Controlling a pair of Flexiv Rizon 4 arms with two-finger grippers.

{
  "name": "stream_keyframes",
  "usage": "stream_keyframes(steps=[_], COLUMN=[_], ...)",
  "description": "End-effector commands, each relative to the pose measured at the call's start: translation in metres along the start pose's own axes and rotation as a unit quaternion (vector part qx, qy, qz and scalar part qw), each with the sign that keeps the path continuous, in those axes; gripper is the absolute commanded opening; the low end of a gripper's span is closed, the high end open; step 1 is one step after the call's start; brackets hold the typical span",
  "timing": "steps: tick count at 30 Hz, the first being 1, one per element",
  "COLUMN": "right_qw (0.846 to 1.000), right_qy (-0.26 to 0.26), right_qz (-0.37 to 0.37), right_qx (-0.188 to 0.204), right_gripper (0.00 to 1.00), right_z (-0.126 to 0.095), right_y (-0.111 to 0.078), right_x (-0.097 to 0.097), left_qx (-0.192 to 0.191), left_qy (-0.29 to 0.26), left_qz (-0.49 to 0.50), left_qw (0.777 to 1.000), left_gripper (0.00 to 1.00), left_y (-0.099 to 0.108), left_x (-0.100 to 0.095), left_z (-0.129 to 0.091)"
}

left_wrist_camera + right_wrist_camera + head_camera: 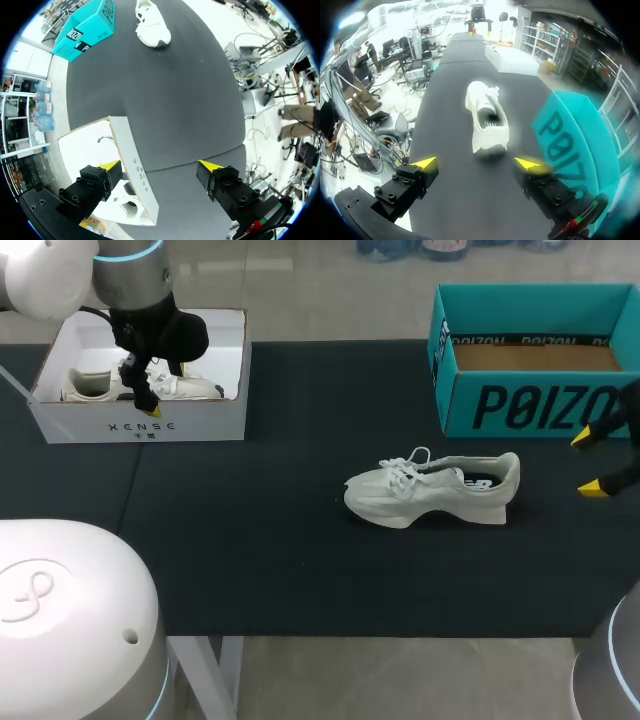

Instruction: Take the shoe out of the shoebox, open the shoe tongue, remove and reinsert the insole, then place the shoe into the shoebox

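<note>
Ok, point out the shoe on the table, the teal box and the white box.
shoe (430, 495), head view, middle of its side.
teal box (540, 405), head view, front wall.
white box (140, 422), head view, front wall.

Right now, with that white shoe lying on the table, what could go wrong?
The right gripper hangs open past the heel of the shoe; it could shove rather than grasp it. The loose laces might snag a finger. The left gripper straddles a wall of the white box, so a sideways move might drag that box.

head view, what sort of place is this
Probably a robot test bench for shoe handling: a black table with a white shoe lying on it, an open teal shoebox and a white shoebox.
</note>
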State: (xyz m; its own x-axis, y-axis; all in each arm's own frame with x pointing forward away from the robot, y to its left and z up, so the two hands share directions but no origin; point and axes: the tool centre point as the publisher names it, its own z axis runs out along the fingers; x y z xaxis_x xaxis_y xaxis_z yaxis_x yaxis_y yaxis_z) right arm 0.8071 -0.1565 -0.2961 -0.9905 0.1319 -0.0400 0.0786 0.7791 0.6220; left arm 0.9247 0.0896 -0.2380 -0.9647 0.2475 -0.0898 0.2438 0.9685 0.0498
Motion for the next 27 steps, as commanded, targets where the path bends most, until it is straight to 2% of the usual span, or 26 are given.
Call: stream_keyframes(steps=[1,27], right_qw=[0.983,0.984], right_qy=[0.134,0.128], right_qz=[-0.119,-0.121], right_qx=[-0.026,-0.028], right_gripper=[1.0,1.0], right_z=[-0.0001,0.0027], right_y=[-0.0036,-0.0004], right_x=[-0.0077,-0.0059], left_qx=[-0.001,-0.001], left_qy=[0.0,0.0], left_qz=[0.0,0.0], left_qw=[1.0,1.0], left_gripper=[1.0,1.0], left_y=[0.0003,0.0003], left_x=[0.0008,0.0008], left_z=[-0.0002,-0.0002])
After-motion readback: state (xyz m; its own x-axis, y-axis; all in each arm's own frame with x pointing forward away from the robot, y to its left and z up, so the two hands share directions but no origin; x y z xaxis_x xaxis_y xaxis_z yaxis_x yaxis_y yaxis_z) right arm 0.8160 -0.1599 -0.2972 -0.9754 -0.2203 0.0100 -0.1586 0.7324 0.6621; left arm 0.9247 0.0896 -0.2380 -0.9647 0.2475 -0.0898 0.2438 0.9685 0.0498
